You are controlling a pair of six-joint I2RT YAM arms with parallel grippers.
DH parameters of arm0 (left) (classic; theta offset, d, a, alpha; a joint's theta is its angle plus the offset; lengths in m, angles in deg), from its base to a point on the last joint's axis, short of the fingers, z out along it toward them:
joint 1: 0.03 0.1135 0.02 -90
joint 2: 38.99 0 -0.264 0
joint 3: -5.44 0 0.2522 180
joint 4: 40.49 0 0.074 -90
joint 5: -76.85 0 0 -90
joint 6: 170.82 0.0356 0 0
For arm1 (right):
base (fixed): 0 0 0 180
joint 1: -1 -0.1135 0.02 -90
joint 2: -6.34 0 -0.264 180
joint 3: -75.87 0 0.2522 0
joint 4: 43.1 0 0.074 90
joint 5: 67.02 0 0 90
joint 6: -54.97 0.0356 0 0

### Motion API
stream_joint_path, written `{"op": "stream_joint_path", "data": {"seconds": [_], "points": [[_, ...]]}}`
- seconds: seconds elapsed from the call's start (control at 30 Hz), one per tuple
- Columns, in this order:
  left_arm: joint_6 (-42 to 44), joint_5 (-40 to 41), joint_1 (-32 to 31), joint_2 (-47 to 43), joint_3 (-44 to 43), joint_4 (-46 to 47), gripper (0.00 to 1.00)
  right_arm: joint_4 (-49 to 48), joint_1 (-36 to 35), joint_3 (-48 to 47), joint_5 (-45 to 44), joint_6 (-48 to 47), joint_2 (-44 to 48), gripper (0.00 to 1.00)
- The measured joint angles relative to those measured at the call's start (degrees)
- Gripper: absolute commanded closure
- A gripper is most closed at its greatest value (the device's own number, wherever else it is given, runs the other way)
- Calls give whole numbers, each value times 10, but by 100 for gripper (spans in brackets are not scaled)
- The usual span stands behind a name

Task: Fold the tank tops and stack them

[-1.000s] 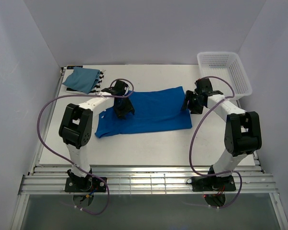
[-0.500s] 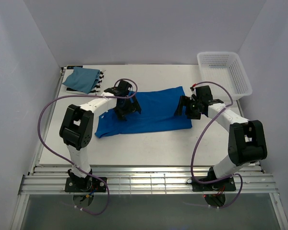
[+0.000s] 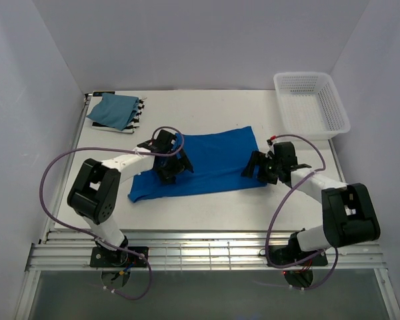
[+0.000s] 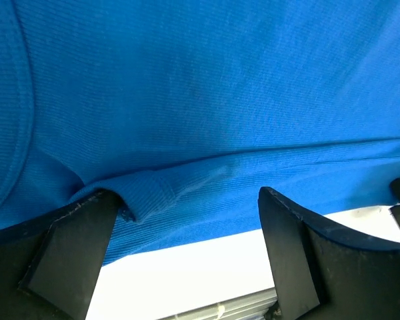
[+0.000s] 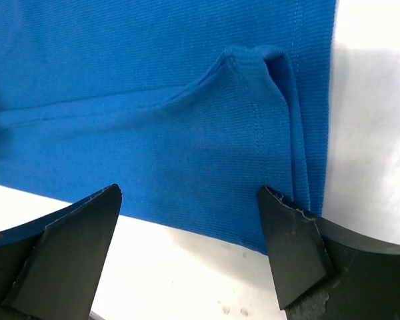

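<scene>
The royal blue tank top (image 3: 210,163) lies spread flat in the middle of the table. My left gripper (image 3: 168,171) is open, low over its near left part. In the left wrist view the open gripper (image 4: 187,223) straddles the top's near edge (image 4: 187,133), with a small fold by the left finger (image 4: 67,247). My right gripper (image 3: 256,168) is open at the top's near right corner. In the right wrist view that gripper (image 5: 190,223) stands over the hem (image 5: 187,133). The teal-blue top (image 3: 113,110) lies folded at the back left on the striped top (image 3: 139,108).
A white lattice basket (image 3: 330,110) stands at the back right. The table's front edge and slatted rail (image 3: 200,250) run close behind the arms. Purple cables loop from both arms. Walls close in the left, back and right.
Both grippers have moved toward the near side of the table, down to the blue top's near edge. The blue top has shifted slightly nearer. The folded pile has not moved.
</scene>
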Motion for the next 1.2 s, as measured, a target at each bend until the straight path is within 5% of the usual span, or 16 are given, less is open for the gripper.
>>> {"op": "stream_joint_path", "data": {"seconds": [0.3,0.5,0.77,1.2], "points": [[-51,-20,-33,-156,165,3,2,-7,-20,175,34,50,221,10],[-51,5,-39,-170,121,-92,2,121,-26,153,22,38,301,10],[6,85,-6,-82,-108,-130,2,172,-26,-78,-57,-23,175,10],[122,137,58,186,-293,-151,6,169,-26,-294,-166,-59,-102,10]]}}
